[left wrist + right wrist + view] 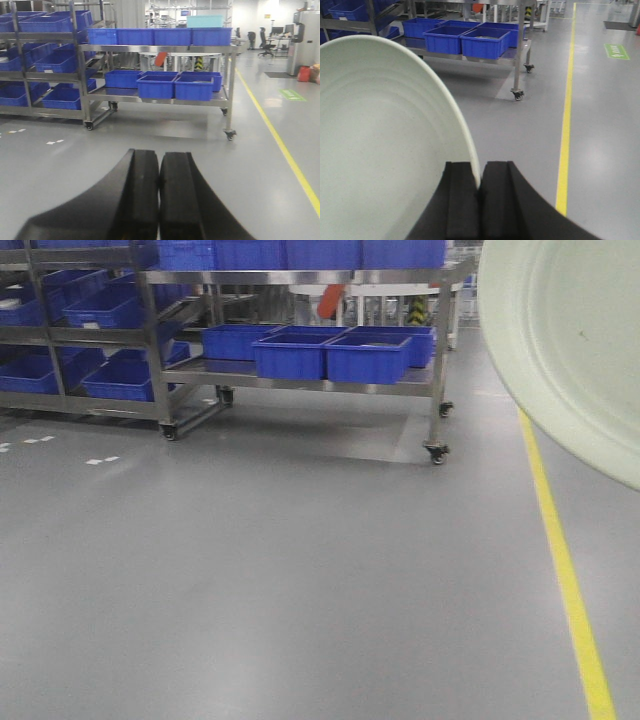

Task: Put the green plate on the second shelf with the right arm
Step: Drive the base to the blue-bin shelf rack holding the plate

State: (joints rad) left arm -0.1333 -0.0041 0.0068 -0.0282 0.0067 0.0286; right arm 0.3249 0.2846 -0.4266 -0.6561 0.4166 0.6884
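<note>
Green plate (385, 135) hangs tilted in the air, its rim pinched between the two fingers of the right tool (479, 186), with the dish spreading up and left from that grip. The front view shows only the plate's curved edge at upper right, above the grey floor (300, 590) and well apart from the steel rack (300, 383) holding blue bins (365, 358). The left wrist view shows the left tool (159, 190) pressed together.

We see the green plate (385, 140) in pale sage with faint concentric rings, at the left of the right wrist view. The right gripper (479, 172) and left gripper (159, 160) are matte black. The bins (330, 355) are deep blue, the rack (250, 277) silver, and the floor (280, 570) grey with a yellow line (565, 580) at right.
</note>
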